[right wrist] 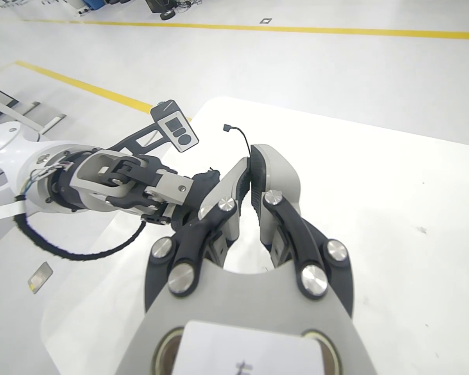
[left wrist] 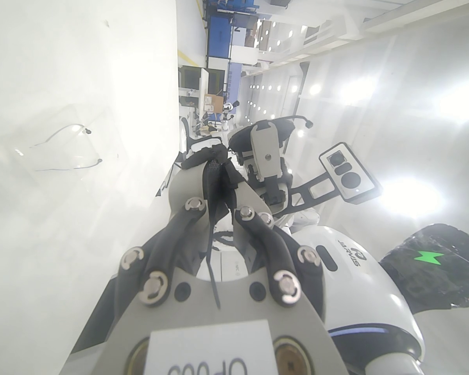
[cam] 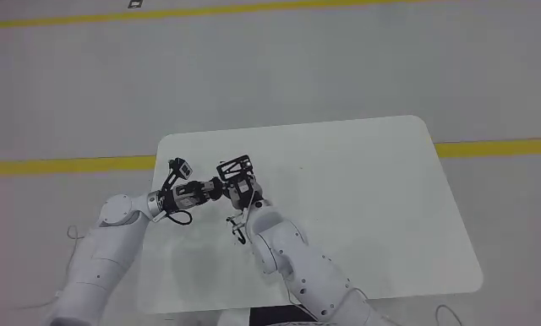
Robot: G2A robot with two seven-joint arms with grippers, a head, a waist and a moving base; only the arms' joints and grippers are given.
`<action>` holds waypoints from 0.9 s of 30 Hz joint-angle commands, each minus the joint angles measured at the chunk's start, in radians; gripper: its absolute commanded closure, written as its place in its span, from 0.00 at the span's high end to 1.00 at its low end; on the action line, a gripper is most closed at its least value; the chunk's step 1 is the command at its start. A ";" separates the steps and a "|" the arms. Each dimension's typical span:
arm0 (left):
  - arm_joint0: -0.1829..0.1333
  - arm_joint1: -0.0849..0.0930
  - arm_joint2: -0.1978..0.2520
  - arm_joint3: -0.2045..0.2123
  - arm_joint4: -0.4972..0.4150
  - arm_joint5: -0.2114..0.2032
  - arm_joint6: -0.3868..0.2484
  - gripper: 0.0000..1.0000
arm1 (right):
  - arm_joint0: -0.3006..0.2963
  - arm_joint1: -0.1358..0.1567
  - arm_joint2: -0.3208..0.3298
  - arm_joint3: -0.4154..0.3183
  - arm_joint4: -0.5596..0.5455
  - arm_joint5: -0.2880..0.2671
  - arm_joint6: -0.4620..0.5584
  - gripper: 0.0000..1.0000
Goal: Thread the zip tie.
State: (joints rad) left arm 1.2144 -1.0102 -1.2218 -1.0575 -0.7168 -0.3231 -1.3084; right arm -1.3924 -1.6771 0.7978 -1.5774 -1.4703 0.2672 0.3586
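Zip tie (right wrist: 227, 127) head juts past right jaws; tail (left wrist: 212, 263) crosses left jaws.

I work over a white table (cam: 380, 199) with rounded corners and a few scuffs (right wrist: 421, 229). On the grey floor (cam: 338, 73) a far yellow line (cam: 254, 7) runs beside a small dark square (cam: 135, 3); a near line (cam: 76, 165) passes behind the table.

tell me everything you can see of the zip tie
The zip tie is a thin, black, plastic-looking strap. One end curves up from between the shut fingers of the right hand and ends in a small square head, held above the white table. A thin black strip, apparently its tail, runs back between the shut fingers of the left hand.
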 commanded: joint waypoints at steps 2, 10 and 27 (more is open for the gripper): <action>0.000 0.000 0.000 0.000 0.000 0.000 0.000 0.00 | 0.007 -0.003 -0.006 0.011 0.008 -0.004 -0.006 0.00; 0.000 0.000 0.000 0.000 0.000 0.000 0.000 0.00 | 0.018 -0.007 -0.010 0.029 0.018 -0.003 -0.010 0.00; 0.000 0.000 0.000 0.000 0.000 0.000 0.000 0.00 | 0.001 -0.003 0.000 0.012 0.009 -0.011 -0.002 0.00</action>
State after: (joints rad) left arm 1.2144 -1.0102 -1.2218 -1.0575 -0.7168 -0.3231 -1.3084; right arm -1.3913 -1.6796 0.8004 -1.5645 -1.4618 0.2594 0.3581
